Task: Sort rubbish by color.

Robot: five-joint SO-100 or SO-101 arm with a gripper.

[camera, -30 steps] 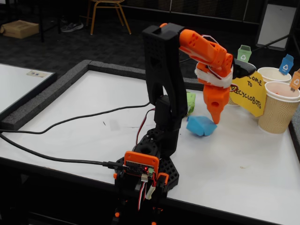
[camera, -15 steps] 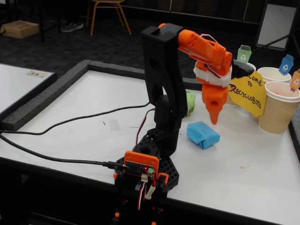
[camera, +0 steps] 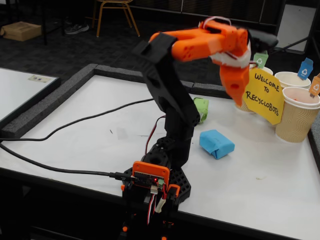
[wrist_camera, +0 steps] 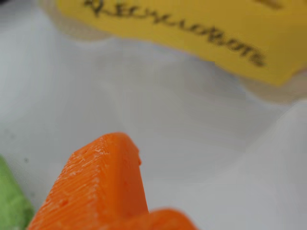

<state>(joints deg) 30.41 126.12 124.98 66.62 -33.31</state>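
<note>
Your bench (camera: 90, 125) is carrying everything: the arm is hanging its pincer (camera: 235, 94) high beside the yellow sign (camera: 264, 96) reading "WELCOME TO RECYCLOBOTS", apparently empty, though you cannot tell its spread. The blue lump (camera: 216, 143) is lying near the base, the green lump (camera: 201, 108) waiting behind.

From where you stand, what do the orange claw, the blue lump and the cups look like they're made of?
The gripper looks like matte 3D-printed plastic: the wrist view shows fine layer ridges on a finger. The blue lump seems to be paper wrapping, with folded, creased corners. The cups look like ribbed beige paper or card, judging by their vertical ridges and rolled white rims.
</note>
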